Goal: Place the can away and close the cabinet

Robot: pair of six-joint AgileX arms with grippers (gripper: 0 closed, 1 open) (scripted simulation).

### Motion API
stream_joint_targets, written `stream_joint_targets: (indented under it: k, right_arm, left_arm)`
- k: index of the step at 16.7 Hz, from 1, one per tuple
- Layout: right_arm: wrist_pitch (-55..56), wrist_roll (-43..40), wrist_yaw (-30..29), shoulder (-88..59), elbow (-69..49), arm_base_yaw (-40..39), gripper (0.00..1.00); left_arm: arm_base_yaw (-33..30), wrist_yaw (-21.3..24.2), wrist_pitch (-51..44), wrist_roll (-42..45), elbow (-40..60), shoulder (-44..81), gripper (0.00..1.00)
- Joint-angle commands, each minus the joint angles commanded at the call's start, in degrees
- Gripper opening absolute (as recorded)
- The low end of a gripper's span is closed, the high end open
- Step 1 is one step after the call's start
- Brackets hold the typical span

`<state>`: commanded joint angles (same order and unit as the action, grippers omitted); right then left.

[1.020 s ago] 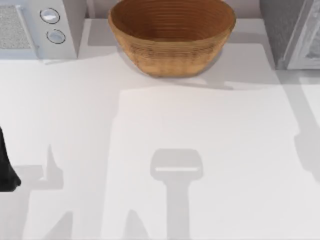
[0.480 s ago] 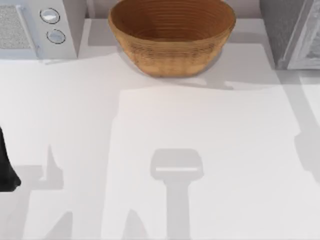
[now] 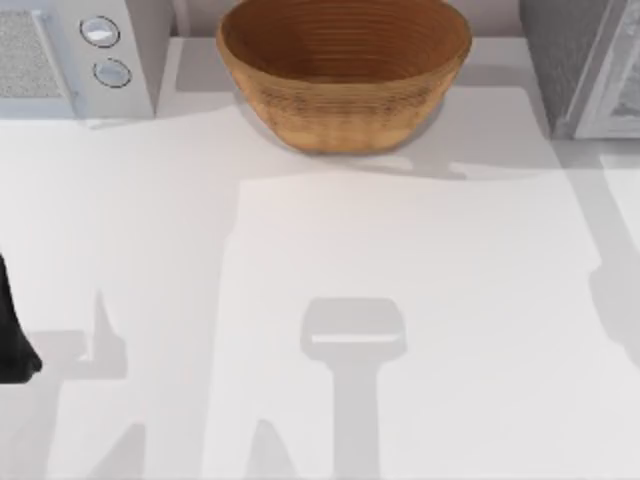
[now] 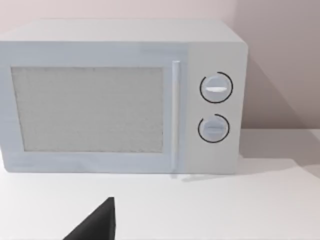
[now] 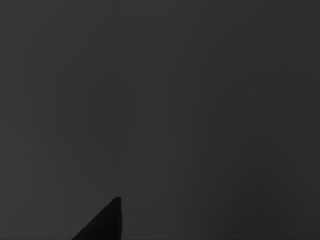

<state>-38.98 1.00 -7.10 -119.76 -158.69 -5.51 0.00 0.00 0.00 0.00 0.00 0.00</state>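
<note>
near the table's (image 3: 420,300) left edge, my left arm (image 3: 12,340) sits parked, a dark tip of its gripper (image 4: 97,225) showing in the left wrist view; i cannot tell whether its fingers are parted or closed. the right wrist view is dark. far left corner: a microwave (image 4: 120,95), door shut. far edge, centre: a woven basket (image 3: 345,70). far right corner: a grey unit, perhaps the cabinet (image 3: 585,65). i cannot place the can. i judge a can light, rigid and smooth-walled, best pinched across its mid-body.

brown ribbed basket (image 3: 345,70), white microwave (image 4: 120,95), white table (image 3: 400,260)
</note>
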Motion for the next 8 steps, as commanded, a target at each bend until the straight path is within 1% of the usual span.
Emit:
stream_joint_targets:
  k: [4, 6, 8]
  right_arm:
    - [0.31, -0.07, 0.08, 0.54, 0.58, -0.07, 1.00]
    - [1.79, -0.38, 0.51, 3.30, 3.49, 0.14, 1.00]
    - [4.21, -0.85, 1.28, 8.32, 8.79, 0.43, 1.00]
  left_arm:
    - [0.00, 0.00, 0.00, 0.00, 0.00, 0.00, 1.00]
    - [0.00, 0.00, 0.00, 0.00, 0.00, 0.00, 1.00]
    - [0.00, 0.00, 0.00, 0.00, 0.00, 0.00, 1.00]
